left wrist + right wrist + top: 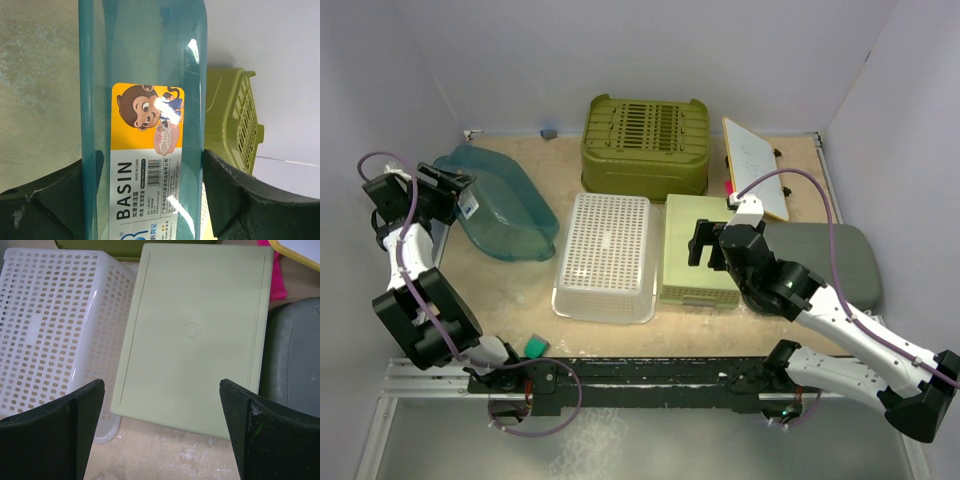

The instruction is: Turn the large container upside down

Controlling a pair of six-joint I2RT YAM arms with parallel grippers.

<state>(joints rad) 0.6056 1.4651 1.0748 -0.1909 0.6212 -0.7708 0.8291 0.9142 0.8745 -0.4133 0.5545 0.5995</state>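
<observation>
— Left fingers (455,190) fill the bottom of my wrist feed, so I'll start with them. They're spread wide, one on each side of the teal basin (508,215), both close against its wall.
— Are they squeezing it?
— I can't tell. They sit right beside it on either side, but the feed doesn't show whether they press. A yellow monkey label (146,150) reading BASIN lies between them.
— Where's the basin itself?
— At the far left of the surface (510,300), near the side wall. Its right end is just beside the white basket (605,255). From overhead it looks bottom-up and tilted, though I can't be sure.
— Moving right?
— That perforated basket lies bottom-up, and a pale green box (678,262) sits just beside it, also bottom-up. Behind those two stands an olive crate (645,145) with its slatted face up.
— And your other arm?
— My right fingers (700,243) hover over the pale green box, spread wide and holding nothing.
— Further right?
— A yellow-rimmed white board (755,165) sits at the back, and a grey lid (835,265) lies next to the box. The surface is tan and scuffed, with plain white walls on three sides.
</observation>
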